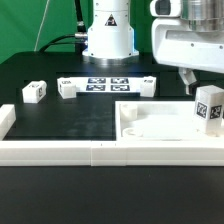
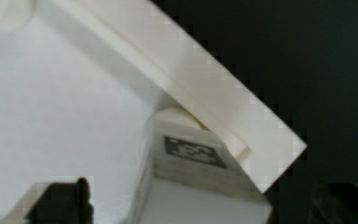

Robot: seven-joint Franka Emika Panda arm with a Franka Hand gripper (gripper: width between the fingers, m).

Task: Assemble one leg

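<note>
1. black table (image 1: 80,115), green backdrop (image 1: 40,25) behind its far edge. white robot base (image 1: 108,35) stands at the middle of the far edge.
2. marker board (image 1: 108,83) lies flat just in front of the base.
3. big white panel (image 1: 160,128) with recesses fills the near corner on the exterior view's right.
4. white rail (image 1: 60,152) runs along the near edge and turns up the edge on the exterior view's left.
5. the leg (image 1: 209,108) stands upright, tag facing the camera, at the panel's near corner, close to the table's edge on the exterior view's right. wrist view: it touches the panel's raised rim. on the panel or just beside it: cannot tell.
6. gripper (image 1: 190,80) hangs just above the leg. wrist view: dark fingertips (image 2: 60,200) spread wide apart, the leg between them, neither touching it.
7. three spare legs, one (image 1: 33,92) near the edge on the exterior view's left, the others at each end of the marker board.
</note>
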